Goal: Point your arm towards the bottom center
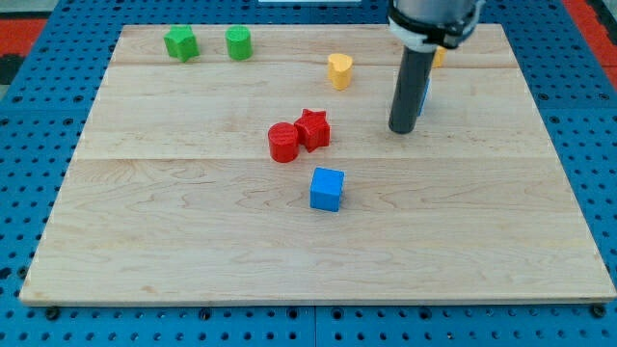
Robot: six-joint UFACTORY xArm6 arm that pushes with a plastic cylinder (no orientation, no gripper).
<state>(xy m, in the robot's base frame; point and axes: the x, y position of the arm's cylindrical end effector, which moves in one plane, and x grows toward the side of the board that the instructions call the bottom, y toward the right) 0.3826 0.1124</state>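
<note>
My tip [401, 129] rests on the wooden board [193, 241] at the upper right of centre. A red star block [312, 128] and a red cylinder [283, 142] touch each other to the tip's left. A blue cube [327, 189] lies below them, down and left of the tip. A yellow heart block [339, 70] stands up and left of the tip. Behind the rod a blue block [423, 96] and a yellow block [439, 56] show only as slivers. A green star block [180, 43] and a green cylinder [238, 43] sit at the top left.
The board lies on a blue perforated table [29, 145]. The arm's dark body [432, 19] hangs over the board's top right.
</note>
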